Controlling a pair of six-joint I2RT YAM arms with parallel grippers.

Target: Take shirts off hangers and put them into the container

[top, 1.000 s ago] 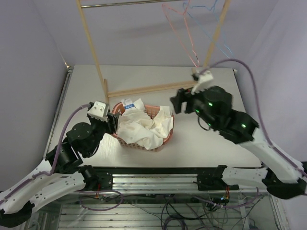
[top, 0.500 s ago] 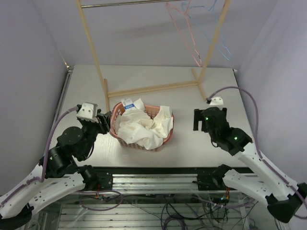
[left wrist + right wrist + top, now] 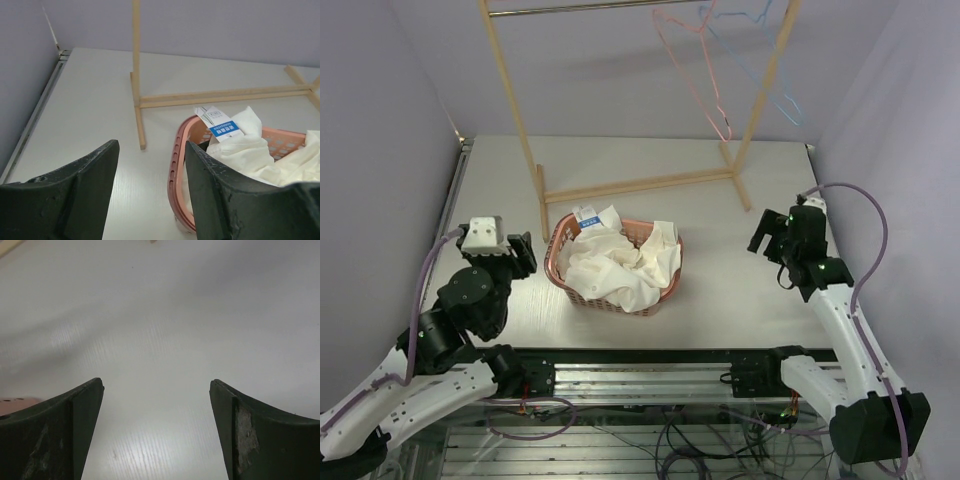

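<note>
Left gripper sits part open with nothing between its fingers. The salmon basket is just right of it, cream shirt heaped inside. Right gripper gapes wide and empty over the table, basket well off its left finger. Far beyond both, the pink hanger and blue hanger hang on the wooden rack.

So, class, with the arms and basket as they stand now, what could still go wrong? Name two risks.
First, the cream shirt is heaped above the basket and drapes over its near rim, so it might slide out onto the table. Second, the left gripper hangs open close beside the basket's left rim; a forward move could nudge the basket or snag cloth.
</note>
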